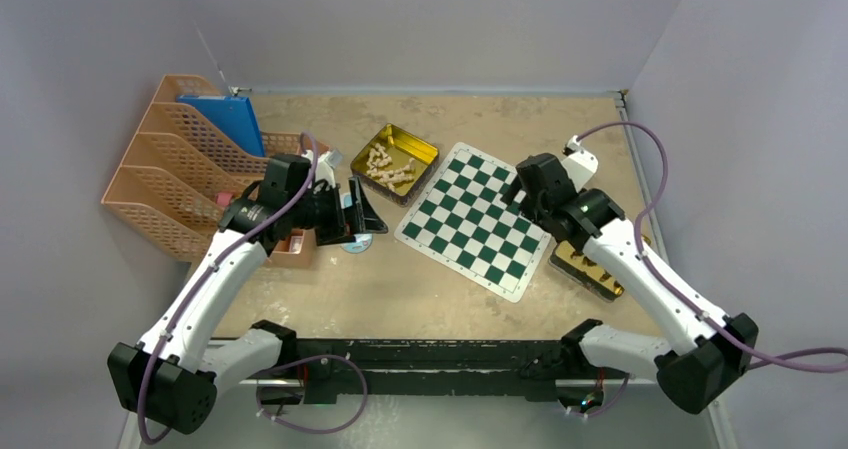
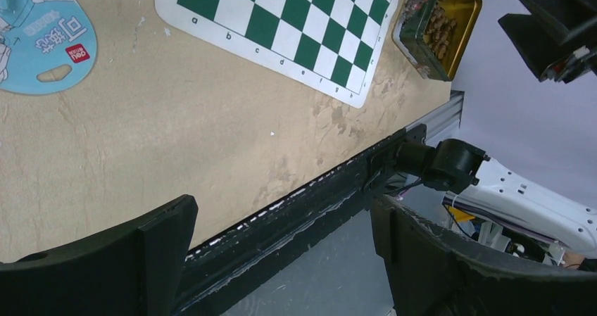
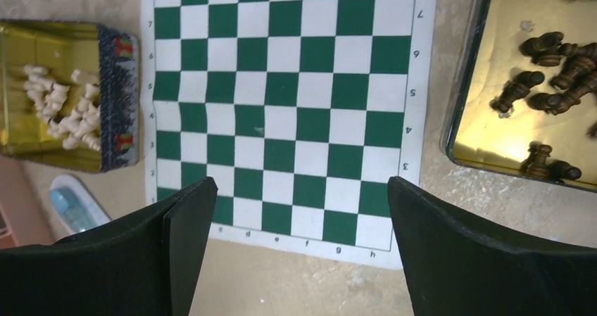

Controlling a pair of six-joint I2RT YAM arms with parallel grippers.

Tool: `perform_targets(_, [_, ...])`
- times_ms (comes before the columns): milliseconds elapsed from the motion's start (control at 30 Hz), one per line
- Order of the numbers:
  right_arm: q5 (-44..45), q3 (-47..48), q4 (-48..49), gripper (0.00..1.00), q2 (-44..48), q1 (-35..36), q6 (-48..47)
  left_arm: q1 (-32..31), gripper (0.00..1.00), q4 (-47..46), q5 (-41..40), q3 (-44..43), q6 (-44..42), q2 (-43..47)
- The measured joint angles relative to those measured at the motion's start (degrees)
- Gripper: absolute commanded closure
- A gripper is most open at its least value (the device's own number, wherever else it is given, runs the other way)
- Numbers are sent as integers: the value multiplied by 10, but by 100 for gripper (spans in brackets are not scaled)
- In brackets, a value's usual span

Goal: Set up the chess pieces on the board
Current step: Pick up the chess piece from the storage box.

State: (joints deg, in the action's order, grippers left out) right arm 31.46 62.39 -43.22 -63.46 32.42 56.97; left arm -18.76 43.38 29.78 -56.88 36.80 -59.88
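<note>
Plainly, the setting-up has not begun. The flat square chess mat of dark green and white checks [image 1: 470,219] lies in the middle of the sandy worktop [image 1: 330,289], and no square that shows carries a piece.

The tiny pale beige wooden chess pieces [image 1: 388,166] sit heaped in an open rectangular gold tin [image 1: 428,152] just off the mat at its 11 o'clock. The tiny dark brown wooden chess pieces [image 3: 556,70] lie tumbled in a second gold tin [image 3: 493,140] at the mat's 4 o'clock, partly hidden under the right arm in the top view.

The left gripper [image 2: 281,224] stands wide with nothing between its fingers. It hangs over the worktop at the mat's 9 o'clock, near a round pale blue card [image 2: 42,41]. The right gripper [image 3: 299,196] is equally wide and empty, poised above the mat's 2 o'clock edge.

Both sets are left to place in full. Judging by where the right gripper hangs, a reach to the dark tin looks the likely first step. The pieces are small and many lie on their sides, so a clean pinch may be fussy.
</note>
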Motion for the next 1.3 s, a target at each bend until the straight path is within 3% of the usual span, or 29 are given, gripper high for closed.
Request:
perform_targets(200, [8,7,9,49,-40,-90,-43,0,7,16,0,0,0,6])
perform_targets(300, [13,7,20,58,-40,-143,-67,0,7,24,0,0,0,9])
perform_targets(600, [17,-27,76,60,-48,-245,-122,0,8,26,0,0,0,11])
perform_targets(933, [-37,-60,141,64,-108,-382,-155,0,8,37,-2,-3,0,12])
perform_targets(1300, [-94,-107,159,64,-123,-422,-149,0,8,47,-5,-13,-5,13])
